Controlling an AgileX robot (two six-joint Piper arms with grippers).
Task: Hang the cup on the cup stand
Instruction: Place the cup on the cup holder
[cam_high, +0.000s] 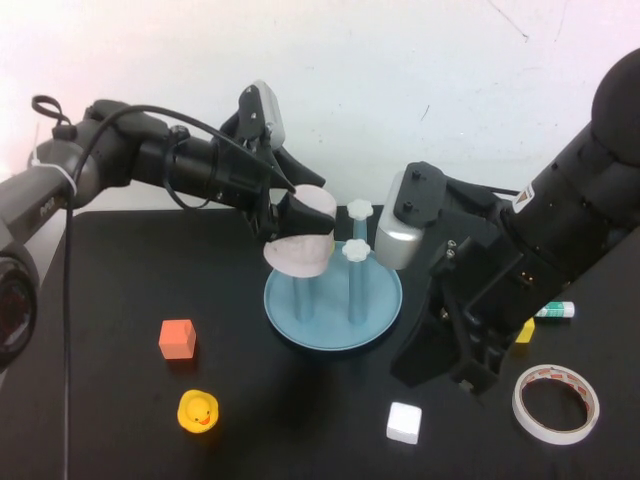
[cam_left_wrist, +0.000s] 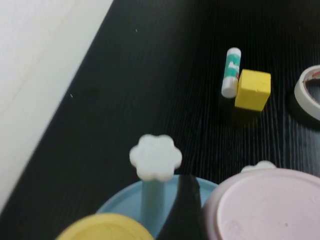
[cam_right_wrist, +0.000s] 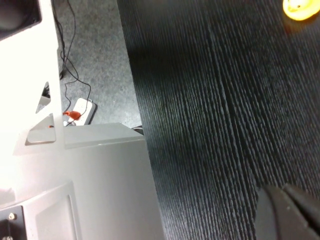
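A: Left gripper (cam_high: 283, 213) fingers clamp the pale pink cup (cam_high: 300, 245), inverted over the cup stand (cam_high: 333, 297). Likely light, stiff, slippery; wall grip suits.

B: Right gripper (cam_high: 452, 368) hangs well above the surface; fingers look narrow.

We take this for a robotics lab bench: a black wood-grain tabletop (cam_high: 120, 420) against a plain white wall (cam_high: 400, 80), small test props scattered toward its corners, and beyond its edge a grey floor (cam_right_wrist: 95, 60) with loose cables.
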